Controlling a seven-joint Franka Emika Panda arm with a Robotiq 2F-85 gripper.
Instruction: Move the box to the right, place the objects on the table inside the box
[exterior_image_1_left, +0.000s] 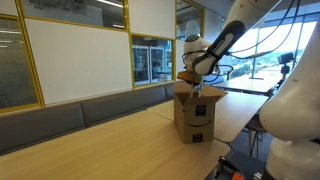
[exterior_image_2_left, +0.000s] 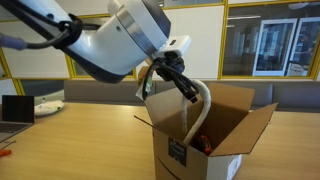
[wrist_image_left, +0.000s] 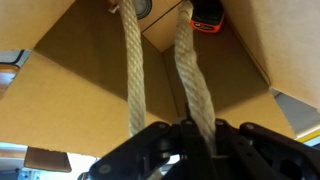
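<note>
Box (exterior_image_1_left: 195, 118) with flaps open, on the bench (exterior_image_1_left: 100, 145), close to one edge; long stretch of bare wood along its other side; inside, two strands of rope (wrist_image_left: 132, 70) hanging toward the bottom; orange-red item (wrist_image_left: 207, 16) in a far corner, perhaps black-topped; above the rim, claw (wrist_image_left: 185, 130) nearly shut but starting to open, at the rope.
</note>
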